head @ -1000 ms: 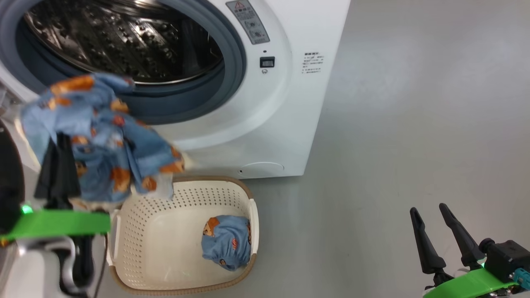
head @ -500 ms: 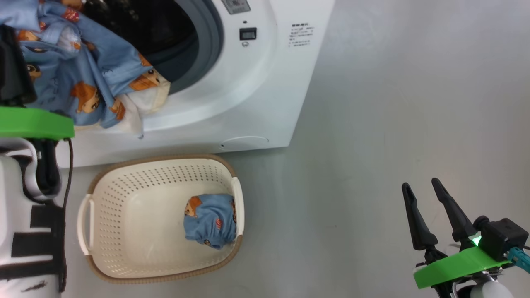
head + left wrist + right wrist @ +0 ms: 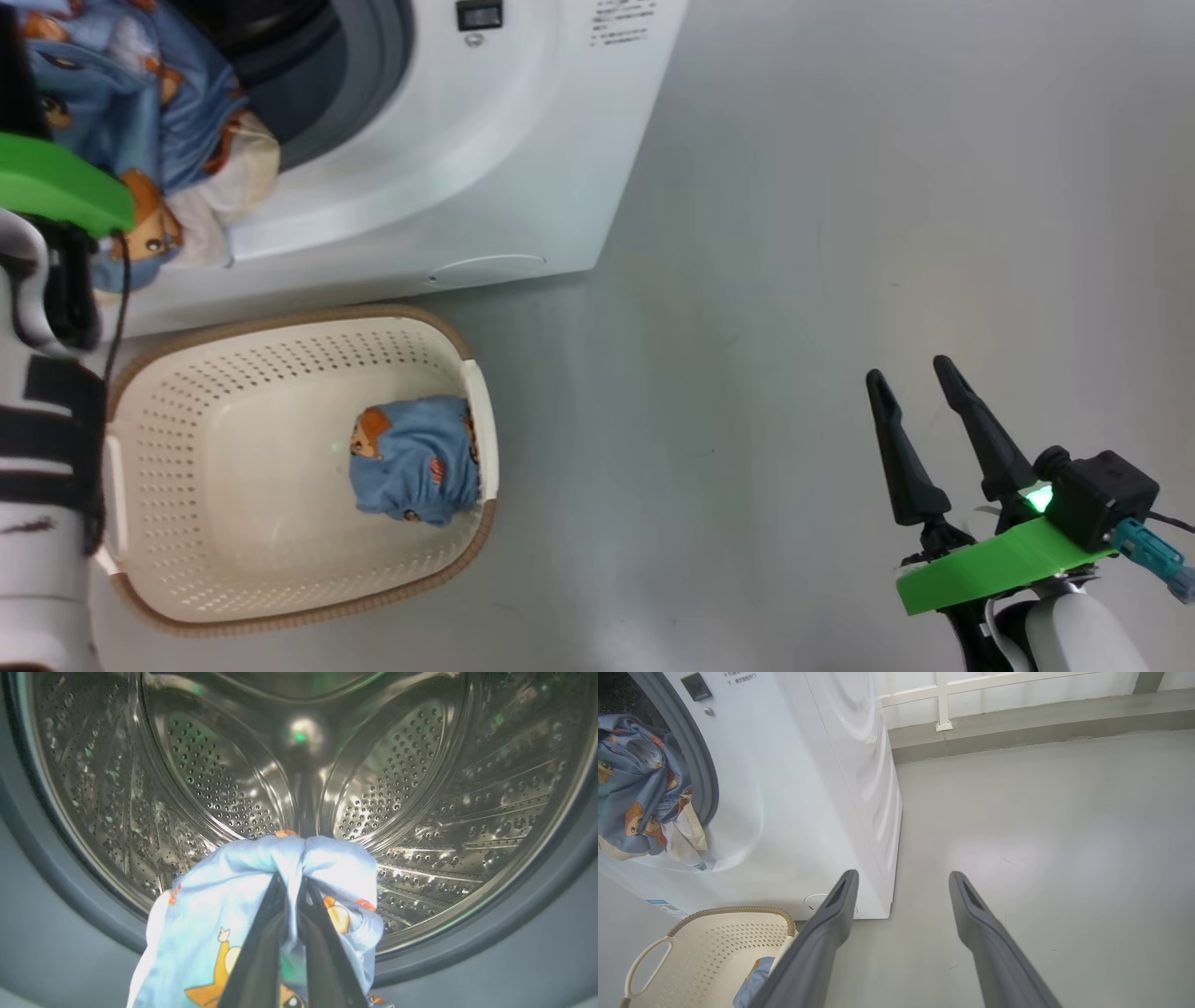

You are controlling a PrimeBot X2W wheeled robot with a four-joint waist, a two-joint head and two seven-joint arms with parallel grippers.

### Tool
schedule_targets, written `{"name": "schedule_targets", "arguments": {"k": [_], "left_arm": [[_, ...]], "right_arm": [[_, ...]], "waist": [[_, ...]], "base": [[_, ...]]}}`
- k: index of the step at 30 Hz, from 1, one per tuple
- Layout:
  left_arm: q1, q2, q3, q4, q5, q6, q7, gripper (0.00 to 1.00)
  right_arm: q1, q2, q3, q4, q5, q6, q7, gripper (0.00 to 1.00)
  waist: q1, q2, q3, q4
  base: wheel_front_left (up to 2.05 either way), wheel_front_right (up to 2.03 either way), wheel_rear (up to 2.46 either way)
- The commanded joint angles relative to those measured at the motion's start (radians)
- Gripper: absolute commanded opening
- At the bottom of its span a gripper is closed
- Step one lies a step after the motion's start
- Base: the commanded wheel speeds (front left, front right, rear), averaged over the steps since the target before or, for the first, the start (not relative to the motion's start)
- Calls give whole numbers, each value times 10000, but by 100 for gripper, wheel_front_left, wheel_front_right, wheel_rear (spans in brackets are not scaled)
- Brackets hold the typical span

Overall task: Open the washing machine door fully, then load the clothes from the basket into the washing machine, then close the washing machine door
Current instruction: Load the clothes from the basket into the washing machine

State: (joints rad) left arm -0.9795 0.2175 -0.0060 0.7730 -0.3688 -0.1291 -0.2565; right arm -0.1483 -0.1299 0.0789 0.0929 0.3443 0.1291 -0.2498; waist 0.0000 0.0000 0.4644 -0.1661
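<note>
Clothes (image 3: pixel 210 924): one garment clamped between left tool (image 3: pixel 292 884) fingers, arm stretched toward washing machine (image 3: pixel 420 788) drum mouth; another lying in basket (image 3: pixel 280 322). Right tool (image 3: pixel 907 369) spread apart, empty, low above floor (image 3: pixel 794 233).

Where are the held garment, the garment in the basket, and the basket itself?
held garment (image 3: pixel 233 877), left wrist view, blue fold at its top.
garment in the basket (image 3: pixel 415 462), head view, middle of bundle.
basket (image 3: pixel 261 373), head view, perforated far wall.
</note>
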Motion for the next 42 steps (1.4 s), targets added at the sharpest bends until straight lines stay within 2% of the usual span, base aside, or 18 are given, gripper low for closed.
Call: {"name": "schedule_targets", "arguments": {"k": [1, 12, 19, 22, 26, 30, 32, 33, 34, 35, 42], "left_arm": [[-461, 600, 82, 136, -163, -15, -53, 0], [-2054, 1222, -721, 1866, -489, -15, -53, 0], [-2712, 1566, -976, 2165, -514, -15, -53, 0], [-3058, 1715, -827, 1801, -495, -15, -53, 0], [-3330, 1832, -212, 633, -199, -14, -53, 0], [-3126, 1680, 492, -629, 400, 9, -53, 0], [-2905, 1531, 666, -547, 576, 4, -53, 0], [-2832, 1497, 638, -347, 682, 0, -53, 31], [-2788, 1463, 617, -116, 744, -2, -53, 85], [-2758, 1410, 620, 219, 732, -5, -53, 100], [-2842, 1275, 313, 1002, 815, -13, -53, 100]], "right_arm": [[-86, -9, 283, -227, -131, 16, -120, 100], [-411, 153, 643, -215, -99, 16, -120, 100], [-531, 181, 827, -213, -76, 16, -120, 100], [-574, 189, 838, -236, -71, 16, -120, 100], [-647, 213, 825, -288, -79, 16, -120, 100], [-750, 262, 837, -301, -106, 16, -120, 100], [-790, 283, 862, -302, -114, 16, -120, 100], [-799, 292, 876, -302, -116, 16, -120, 100], [-804, 298, 894, -302, -116, 16, -120, 100], [-805, 301, 905, -296, -117, 16, -120, 100], [-838, 282, 882, -304, -112, 16, -120, 100]], "waist": [[0, 0, 312, -306], [0, 0, 820, -800], [0, 0, 1028, -1024], [0, 0, 1155, -1062], [0, 0, 1363, -1065], [0, 0, 1505, -1042], [0, 0, 1526, -1028], [0, 0, 1533, -1019], [0, 0, 1536, -1011], [0, 0, 1529, -999], [0, 0, 1579, -880]], "base": [[0, 0, 0], [0, 0, 0], [0, 0, 0], [0, 0, 0], [0, 0, 0], [0, 0, 0], [0, 0, 0], [0, 0, 0], [0, 0, 0], [0, 0, 0], [0, 0, 0]]}}
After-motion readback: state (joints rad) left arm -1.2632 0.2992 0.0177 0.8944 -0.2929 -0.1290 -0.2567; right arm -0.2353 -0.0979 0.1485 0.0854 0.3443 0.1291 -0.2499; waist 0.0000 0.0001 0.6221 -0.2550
